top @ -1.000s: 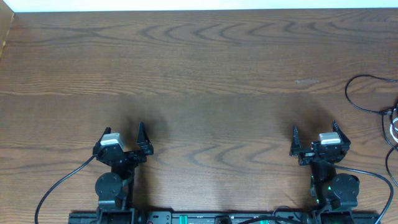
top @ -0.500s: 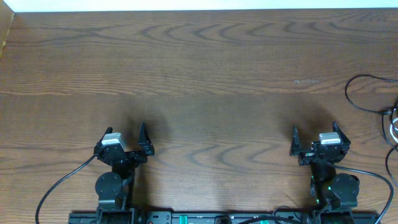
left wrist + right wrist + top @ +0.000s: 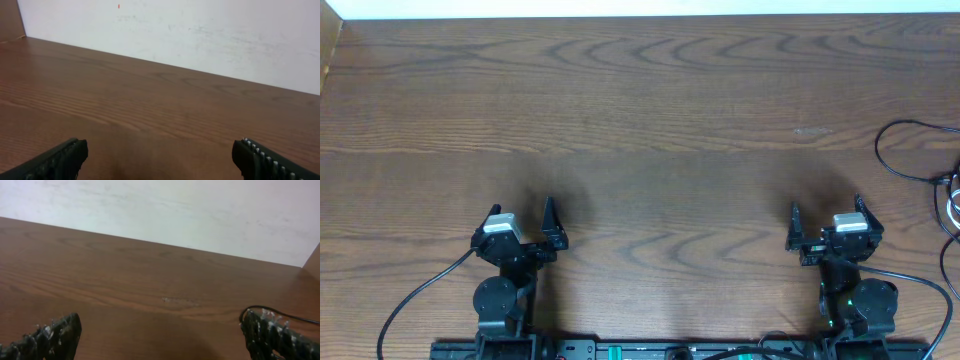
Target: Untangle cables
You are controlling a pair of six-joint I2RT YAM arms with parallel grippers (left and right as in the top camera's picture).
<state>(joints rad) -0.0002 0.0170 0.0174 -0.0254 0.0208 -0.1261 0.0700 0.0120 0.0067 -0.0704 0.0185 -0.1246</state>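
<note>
Brown wood-grain counter (image 3: pixel 650 120) fills the overhead view, with a pale strip along its far edge; both wrist views show a white wall (image 3: pixel 200 30) rising behind that edge.

At the near left sits the left pincer (image 3: pixel 517 215), its fingers spread wide and gripping nothing. Its own camera shows only bare wood between the two dark fingertips (image 3: pixel 67 152). A thick black arm lead (image 3: pixel 410 300) curves from its base toward the near edge.

Nothing lies on the wide stretch of wood between the two arms, apart from a faint pale scuff (image 3: pixel 812 130) toward the far right.

At the near right sits the right pincer (image 3: pixel 827 212), likewise spread wide and holding nothing.

The cables lie further right still, at the counter's right edge and partly cut off by the frame. The thin black cable (image 3: pixel 878 148) bows out in an open loop, to the right of and farther away than the right pincer, apart from it and touching neither finger. In the right wrist view a short arc of it (image 3: pixel 280 312) shows just beyond the right fingertip (image 3: pixel 257 327). The white cable (image 3: pixel 953 205) shows only as a small pale loop at the very edge, to the right of the right pincer; whether it crosses the black one there I cannot tell.
</note>
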